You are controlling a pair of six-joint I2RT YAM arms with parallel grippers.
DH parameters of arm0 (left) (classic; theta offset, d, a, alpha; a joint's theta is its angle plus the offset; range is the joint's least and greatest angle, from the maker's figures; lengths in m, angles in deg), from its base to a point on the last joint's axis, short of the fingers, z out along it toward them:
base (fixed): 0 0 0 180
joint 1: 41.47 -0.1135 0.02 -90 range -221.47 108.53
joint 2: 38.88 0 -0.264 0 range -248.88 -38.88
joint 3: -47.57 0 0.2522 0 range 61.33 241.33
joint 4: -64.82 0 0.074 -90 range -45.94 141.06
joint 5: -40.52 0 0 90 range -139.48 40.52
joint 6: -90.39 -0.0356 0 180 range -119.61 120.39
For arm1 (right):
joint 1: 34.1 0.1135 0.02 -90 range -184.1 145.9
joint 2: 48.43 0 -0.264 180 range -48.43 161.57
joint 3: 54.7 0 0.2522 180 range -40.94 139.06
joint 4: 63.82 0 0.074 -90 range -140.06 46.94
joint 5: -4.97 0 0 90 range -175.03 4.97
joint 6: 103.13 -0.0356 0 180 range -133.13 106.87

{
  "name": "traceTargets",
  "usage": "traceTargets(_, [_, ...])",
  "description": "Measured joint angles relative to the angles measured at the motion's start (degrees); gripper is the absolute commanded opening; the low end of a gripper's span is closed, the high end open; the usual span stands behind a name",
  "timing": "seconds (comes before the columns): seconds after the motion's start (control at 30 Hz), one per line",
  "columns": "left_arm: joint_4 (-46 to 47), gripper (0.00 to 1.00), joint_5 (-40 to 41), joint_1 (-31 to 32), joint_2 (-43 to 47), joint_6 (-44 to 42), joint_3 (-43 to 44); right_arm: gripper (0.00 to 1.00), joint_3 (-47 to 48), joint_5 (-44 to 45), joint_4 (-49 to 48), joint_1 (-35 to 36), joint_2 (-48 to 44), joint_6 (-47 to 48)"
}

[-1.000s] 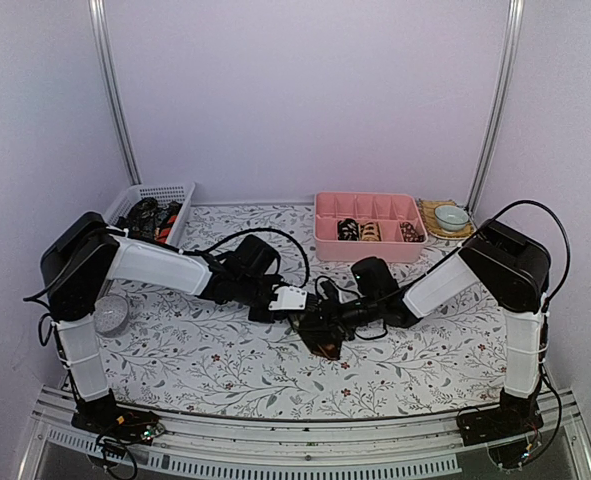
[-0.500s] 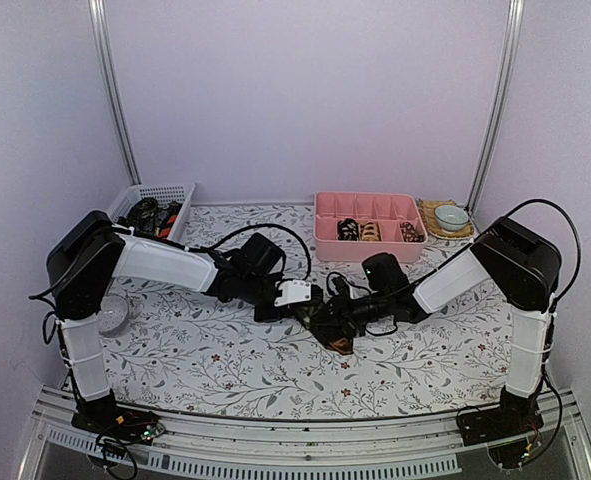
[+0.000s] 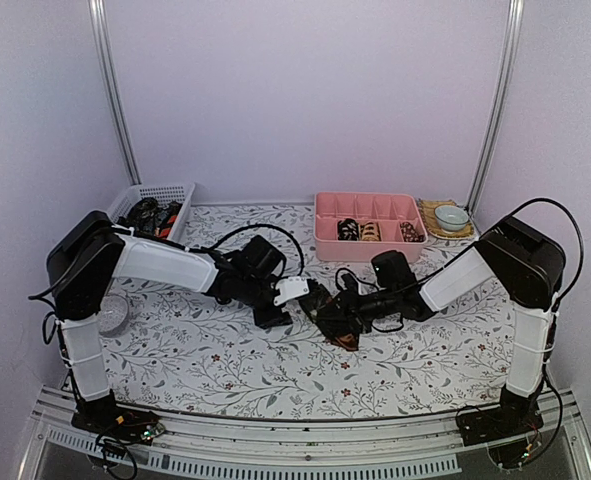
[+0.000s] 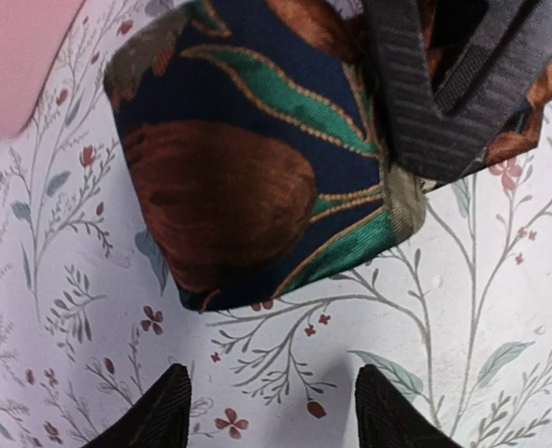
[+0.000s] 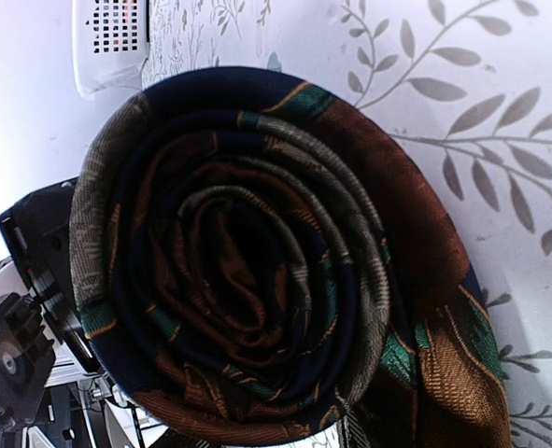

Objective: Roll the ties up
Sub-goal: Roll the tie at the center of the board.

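A tie, dark navy with brown, green and gold pattern, is rolled into a fist-sized coil (image 3: 333, 320) at the middle of the table. Its spiral end (image 5: 247, 261) fills the right wrist view and hides my right fingers. My right gripper (image 3: 349, 312) is shut on the coil from the right. A loose pointed end hangs below the coil toward the cloth. My left gripper (image 3: 305, 302) is just left of the coil. In the left wrist view it (image 4: 271, 411) stands open over bare cloth, a short gap from the coil's side (image 4: 247, 159).
A pink compartment tray (image 3: 320, 240) stands behind, with rolled ties (image 3: 360, 230) in its cells; its corner (image 4: 14, 56) shows in the left wrist view. A white mesh basket (image 3: 165, 192) of loose ties is at back left. A bowl (image 3: 451, 217) is back right, a grey disc (image 3: 112, 313) at left.
My left gripper has opened wider and come off the coil. My right gripper has carried the coil a little right and toward the back.
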Motion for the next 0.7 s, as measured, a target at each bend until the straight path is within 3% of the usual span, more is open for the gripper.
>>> traceTargets(0.13, [-1.8,0.90,-4.6,-1.9,1.7,3.0,-0.6,0.39,-0.1,-0.6,0.0,-0.7,0.0,-0.1])
traceTargets(0.23, [-2.0,1.00,-11.3,-5.2,5.7,5.4,-1.5,0.39,-0.1,-0.8,-0.2,-1.0,0.0,-0.1])
traceTargets(0.43, [-1.0,1.00,-20.1,-8.9,6.8,12.6,4.0,0.38,-0.3,-0.9,-0.6,-1.0,0.0,-0.1])
traceTargets(0.57, [-1.0,1.00,-25.7,-8.9,-0.8,17.8,13.5,0.37,-0.4,-1.1,-0.7,-1.1,0.0,-0.2])
traceTargets(0.7, [-0.8,1.00,-29.5,-9.0,-8.3,21.3,17.3,0.36,-0.5,-1.4,-0.7,-1.3,0.0,-0.2])
